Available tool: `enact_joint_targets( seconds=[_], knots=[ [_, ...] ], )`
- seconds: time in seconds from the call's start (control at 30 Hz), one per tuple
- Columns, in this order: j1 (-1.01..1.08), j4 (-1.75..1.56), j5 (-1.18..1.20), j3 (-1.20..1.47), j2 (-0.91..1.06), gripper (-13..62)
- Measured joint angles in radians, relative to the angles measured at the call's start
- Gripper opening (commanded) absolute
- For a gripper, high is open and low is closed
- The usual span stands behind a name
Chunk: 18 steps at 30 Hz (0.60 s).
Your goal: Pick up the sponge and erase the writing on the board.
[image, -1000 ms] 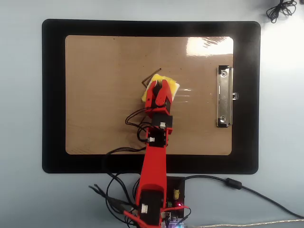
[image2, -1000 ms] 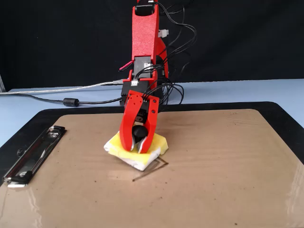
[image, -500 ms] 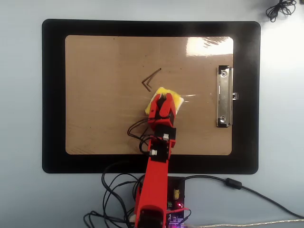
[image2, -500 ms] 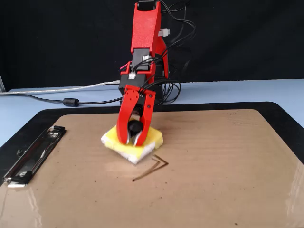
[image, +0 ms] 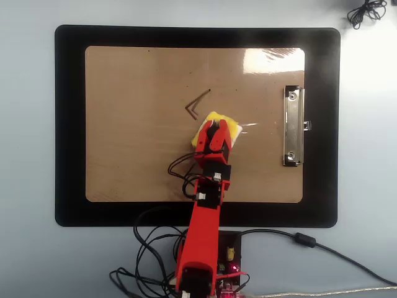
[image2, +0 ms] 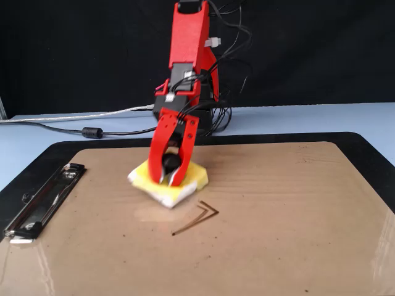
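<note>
Currently, reading the fixed view from left to right: the silver metal clip sits at the left end of the large glossy brown rectangular clipboard board, which lies on a black mat on the pale blue table. Next comes the small square yellow sponge with whitish edges, resting flat on the board. My red jaws are clamped on the sponge's black round knob, one tip on either side of it. Just right of the sponge, and apart from it, is the writing: one thin dark brown angled marker line.

Status, as judged: pick-up of the sponge is complete. Erasing is not complete; the visible stroke is intact in both views. Remaining step: sweep the sponge across the stroke until the board is bare.
</note>
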Motion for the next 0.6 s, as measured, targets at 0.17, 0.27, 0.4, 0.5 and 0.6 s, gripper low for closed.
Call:
enact_joint_targets(
  seconds=[0.17, 0.27, 0.4, 0.5, 0.6],
  knots=[
    [-0.029, -0.066, -0.025, -0.442, -0.457, -8.0],
    [-0.029, -0.086, -0.051, -0.407, -0.451, -8.0],
    [-0.061, -0.092, -0.207, -0.192, -0.296, -8.0],
    [-0.074, -0.089, -0.276, -0.354, -0.433, -8.0],
    [-0.097, -0.094, -0.287, -0.474, -0.563, -8.0]
  ],
)
